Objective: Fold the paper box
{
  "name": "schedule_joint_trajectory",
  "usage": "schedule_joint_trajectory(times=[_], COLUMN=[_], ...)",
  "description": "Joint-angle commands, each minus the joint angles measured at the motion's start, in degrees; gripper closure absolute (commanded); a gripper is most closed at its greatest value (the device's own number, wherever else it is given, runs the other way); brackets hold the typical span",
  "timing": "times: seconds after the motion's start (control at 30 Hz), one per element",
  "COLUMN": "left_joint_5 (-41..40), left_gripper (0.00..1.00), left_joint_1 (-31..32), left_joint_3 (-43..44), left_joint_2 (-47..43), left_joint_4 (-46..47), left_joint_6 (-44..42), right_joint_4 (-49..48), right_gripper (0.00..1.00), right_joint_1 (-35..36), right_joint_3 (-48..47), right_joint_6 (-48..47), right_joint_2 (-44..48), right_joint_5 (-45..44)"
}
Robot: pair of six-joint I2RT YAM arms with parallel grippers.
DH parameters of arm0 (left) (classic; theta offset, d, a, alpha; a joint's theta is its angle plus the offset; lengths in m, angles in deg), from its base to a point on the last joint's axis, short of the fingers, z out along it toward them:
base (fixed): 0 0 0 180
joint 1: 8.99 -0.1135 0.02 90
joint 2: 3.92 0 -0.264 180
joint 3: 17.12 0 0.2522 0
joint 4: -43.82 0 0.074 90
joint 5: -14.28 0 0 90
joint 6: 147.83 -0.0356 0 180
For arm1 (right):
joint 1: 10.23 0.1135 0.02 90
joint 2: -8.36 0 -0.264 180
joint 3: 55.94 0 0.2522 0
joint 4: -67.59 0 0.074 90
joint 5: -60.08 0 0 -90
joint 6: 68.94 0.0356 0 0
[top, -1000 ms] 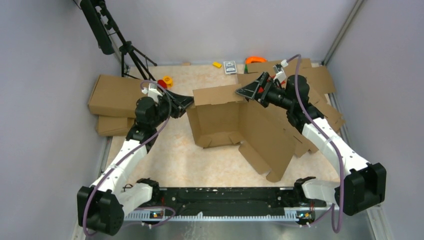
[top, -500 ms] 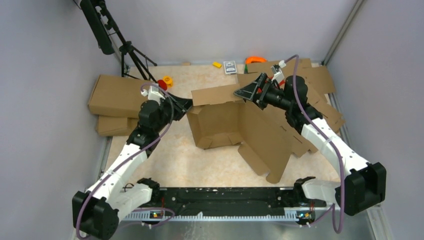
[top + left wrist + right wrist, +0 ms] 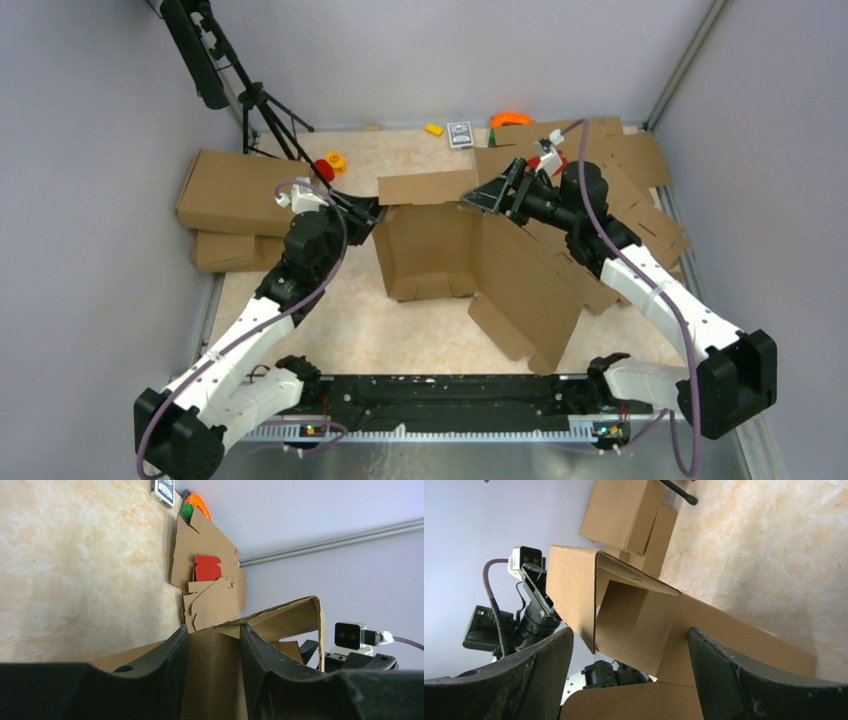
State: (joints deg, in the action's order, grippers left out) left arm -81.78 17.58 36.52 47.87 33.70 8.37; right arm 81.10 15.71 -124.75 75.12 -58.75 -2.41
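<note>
The left gripper clamps the left wall of the paper box at frame centre. The right gripper, fingers apart, straddles its right corner.

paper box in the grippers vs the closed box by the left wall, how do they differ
The paper box is open and half folded, walls up, flaps spread; the closed box looks fully shut. The paper box stands midway across the table, the left gripper pinching it and the open right gripper straddling a wall; the closed box lies untouched at the left edge. Both are plain brown cardboard.
</note>
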Motion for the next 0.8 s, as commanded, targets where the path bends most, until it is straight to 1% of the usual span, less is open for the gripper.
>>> schedule_joint_trajectory(times=[0.0, 0.17, 0.47, 0.6, 0.77], left_joint_5=[-2.74, -5.15, -5.95, -6.75, -6.49], left_gripper=[0.57, 0.55, 0.54, 0.55, 0.59], left_joint_1=[2.05, 2.45, 3.12, 3.29, 3.29], left_joint_3=[0.18, -0.40, -0.73, -0.73, -1.73], left_joint_2=[0.47, -0.53, 0.84, 1.83, 4.20], left_joint_4=[2.73, 2.76, 6.33, 9.49, 16.88], left_joint_6=[1.49, 1.21, 3.41, 2.88, 0.60], right_joint_4=[-0.51, 0.03, -4.22, -6.45, -8.90], right_gripper=[0.18, 0.19, 0.27, 0.30, 0.33], right_joint_1=[2.09, 2.15, 5.54, 6.06, 6.06], right_joint_3=[-0.31, -0.77, 0.85, 2.26, 2.10], right_joint_6=[-1.89, -3.05, -3.09, -3.06, -5.81], right_joint_2=[2.04, 3.11, 4.27, 4.49, 3.92], right_joint_5=[-1.44, -3.25, -9.63, -11.46, -14.05])
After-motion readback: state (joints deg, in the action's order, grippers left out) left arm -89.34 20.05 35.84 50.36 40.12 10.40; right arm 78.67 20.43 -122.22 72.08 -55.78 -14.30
